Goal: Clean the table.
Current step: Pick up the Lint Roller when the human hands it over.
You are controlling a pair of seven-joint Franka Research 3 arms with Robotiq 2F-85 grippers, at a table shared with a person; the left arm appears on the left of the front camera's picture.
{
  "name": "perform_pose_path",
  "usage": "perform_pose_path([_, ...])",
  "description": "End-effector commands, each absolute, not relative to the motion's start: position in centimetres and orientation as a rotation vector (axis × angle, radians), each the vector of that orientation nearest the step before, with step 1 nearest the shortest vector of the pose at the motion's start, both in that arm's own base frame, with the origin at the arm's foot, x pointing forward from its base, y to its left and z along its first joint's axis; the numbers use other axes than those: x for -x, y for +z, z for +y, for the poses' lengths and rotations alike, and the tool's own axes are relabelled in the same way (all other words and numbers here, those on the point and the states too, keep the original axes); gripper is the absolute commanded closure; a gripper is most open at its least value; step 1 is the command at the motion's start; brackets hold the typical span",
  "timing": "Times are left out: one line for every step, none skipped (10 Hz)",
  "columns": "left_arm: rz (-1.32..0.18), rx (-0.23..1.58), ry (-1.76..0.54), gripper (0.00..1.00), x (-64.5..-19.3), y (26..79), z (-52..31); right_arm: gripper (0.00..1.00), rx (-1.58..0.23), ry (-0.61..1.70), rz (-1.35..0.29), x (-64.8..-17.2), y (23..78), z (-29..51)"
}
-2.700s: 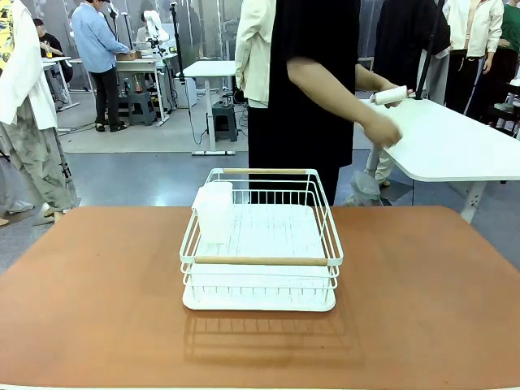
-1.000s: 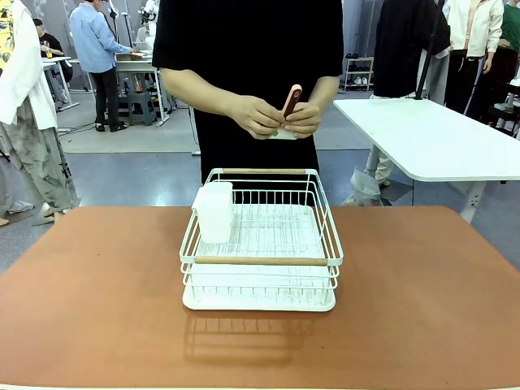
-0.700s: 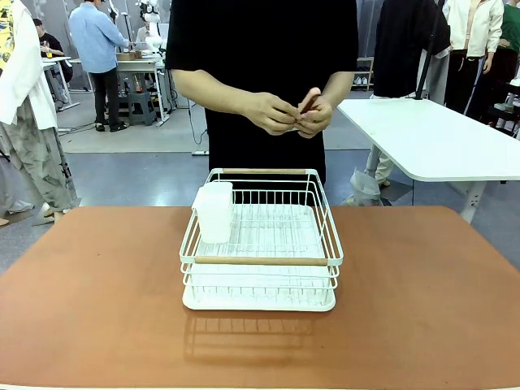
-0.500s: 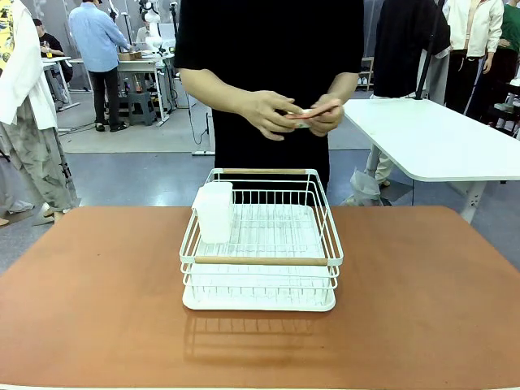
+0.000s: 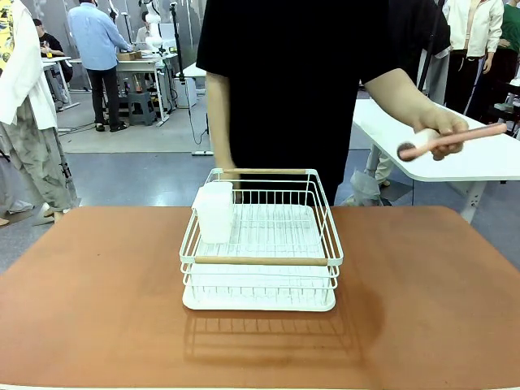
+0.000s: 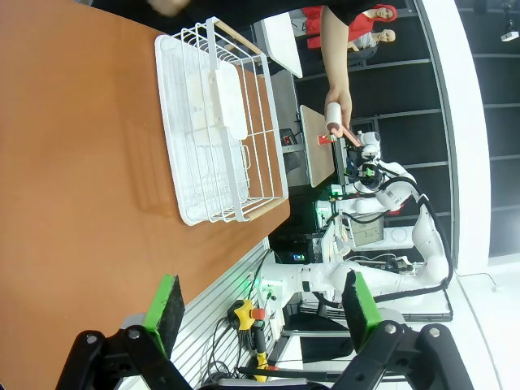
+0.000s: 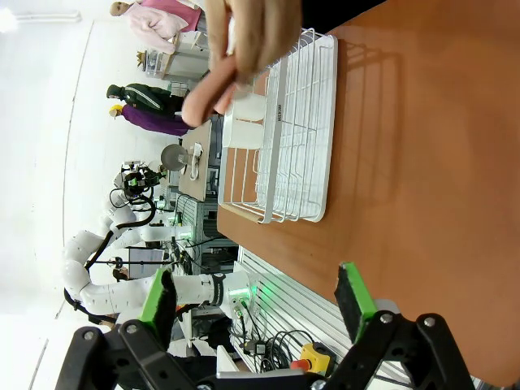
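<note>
Table (image 5: 97,292): smooth matte terracotta top; white wire rack (image 5: 260,261) at centre.

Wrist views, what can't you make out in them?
Left wrist view: the person's free hand is blurred and cut by the top edge; contact with the dish rack is unclear.
Right wrist view: the hand holding the roller is blurred and covers part of the rack's far end.

left gripper (image 6: 262,307): hovering on the near side, jaws standing wide apart | right gripper (image 7: 256,302): hovering likewise, jaws spreading wide | person's hand (image 5: 437,130): reaching out at far right, fingers curling shut, forearm stretching sideways
</note>
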State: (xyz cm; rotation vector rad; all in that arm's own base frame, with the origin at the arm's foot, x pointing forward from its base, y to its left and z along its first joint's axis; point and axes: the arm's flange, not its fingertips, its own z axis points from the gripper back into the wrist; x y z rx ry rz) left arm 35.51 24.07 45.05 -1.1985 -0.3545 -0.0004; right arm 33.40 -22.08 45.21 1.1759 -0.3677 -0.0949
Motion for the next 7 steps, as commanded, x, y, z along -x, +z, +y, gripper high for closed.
perform_pose_path([-0.358,1.209,-0.008,0.0,-35.1,45.0,24.2,0.0,-1.189,-0.081,-0.381,-33.3,45.3,-22.0])
perform_pose_path([-0.358,1.209,-0.008,0.0,-35.1,45.0,24.2,0.0,-1.189,-0.081,-0.381,-33.3,45.3,-22.0])
perform_pose_path([-0.358,1.209,-0.008,0.0,-35.1,45.0,24.2,0.0,-1.189,-0.081,-0.381,-33.3,45.3,-22.0])
perform_pose_path([-0.358,1.209,-0.008,0.0,-35.1,45.0,24.2,0.0,-1.189,-0.081,-0.381,-33.3,45.3,-22.0])
perform_pose_path([-0.358,1.209,-0.008,0.0,-35.1,45.0,24.2,0.0,-1.189,-0.081,-0.381,-33.3,45.3,-22.0])
perform_pose_path([-0.358,1.209,-0.008,0.0,-35.1,45.0,24.2,0.0,-1.176,-0.095,-0.368,-33.4,45.2,-22.1])
perform_pose_path([-0.358,1.209,-0.008,0.0,-35.1,45.0,24.2,0.0,-1.155,-0.162,-0.396,-33.3,46.5,-21.1])
